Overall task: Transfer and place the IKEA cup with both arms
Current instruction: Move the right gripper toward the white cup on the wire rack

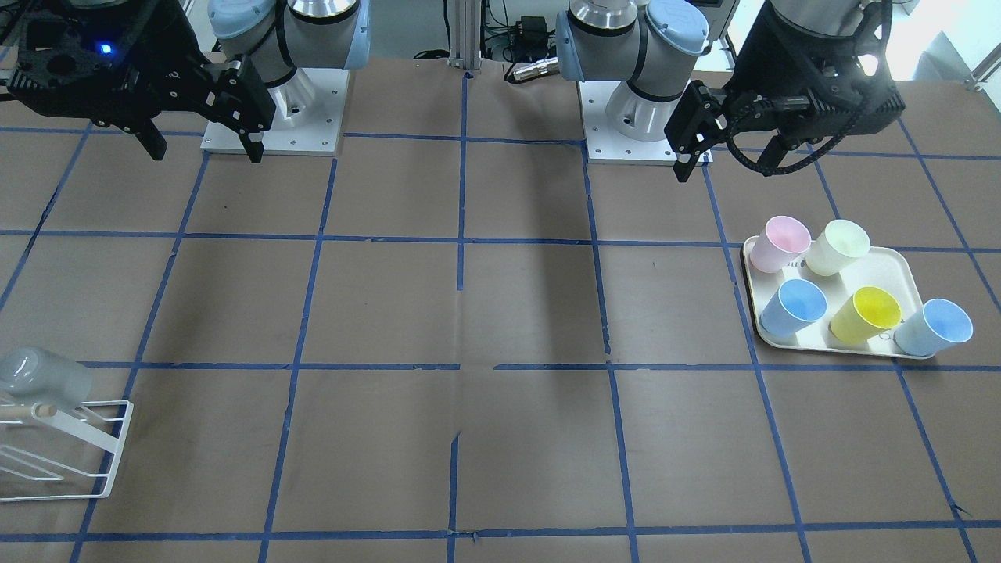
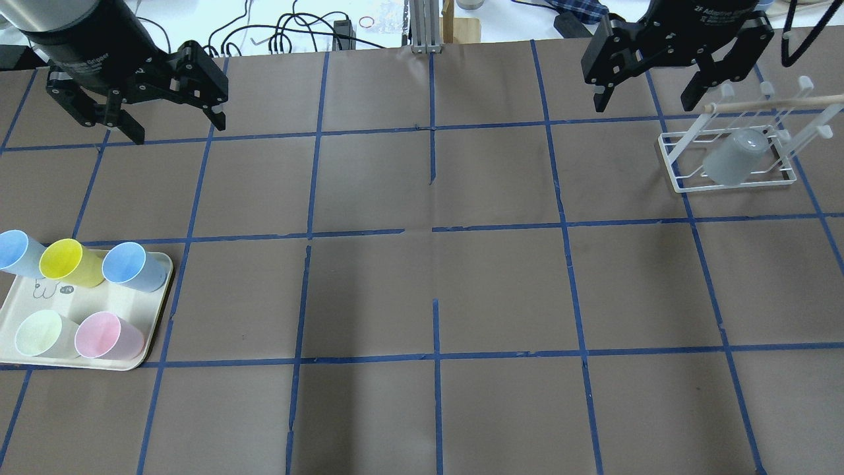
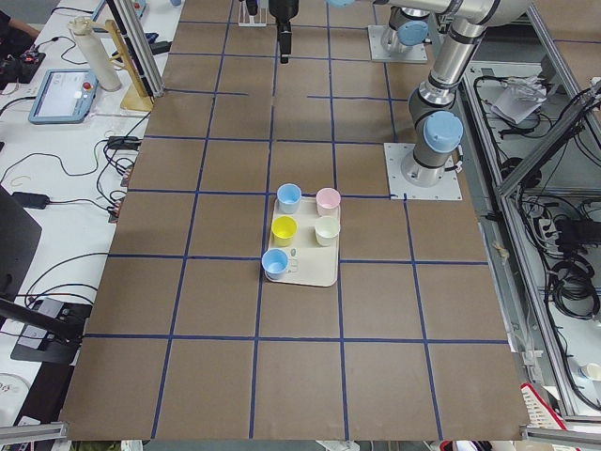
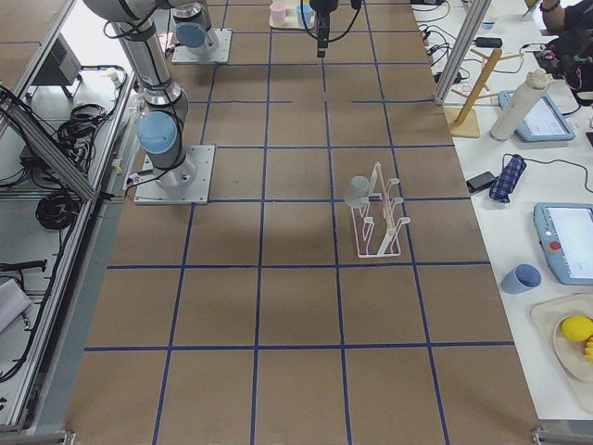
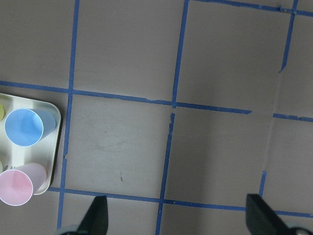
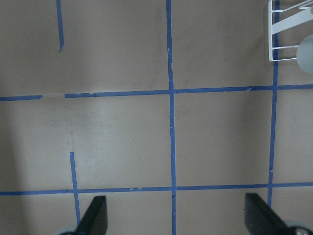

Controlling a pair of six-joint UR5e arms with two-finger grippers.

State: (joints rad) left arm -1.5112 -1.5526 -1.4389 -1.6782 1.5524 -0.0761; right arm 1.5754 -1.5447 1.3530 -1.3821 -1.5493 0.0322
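A pale tray (image 2: 66, 307) sits nearest the robot, on its left side of the brown table (image 2: 428, 290), and carries five upright cups. The pink cup (image 2: 105, 336) and pale green cup (image 2: 43, 334) stand in the near row. Behind them stand a blue cup (image 2: 132, 266), a yellow cup (image 2: 66, 262) and a second blue cup (image 2: 16, 252). The left wrist camera catches only the tray's corner, with one blue and the pink cup.

Farther out, on the robot's right, is a white wire rack (image 2: 667, 161) with a wooden rod along its top. The grey cup (image 2: 735, 158) rests on this rack, mouth down and tilted. The front-facing view shows its closed base turned up toward the camera, which the overhead view only hints at. The right side view shows it on the robot's side of the rack. The right wrist camera sees just a corner of the wire frame and a sliver of the cup at its edge.

Both arms hang high over the table. The left gripper (image 2: 179, 132) and the right gripper (image 2: 644, 105) each have their fingers spread wide with nothing between them. The right one is just beside the rack in the overhead view, clear of the cup.
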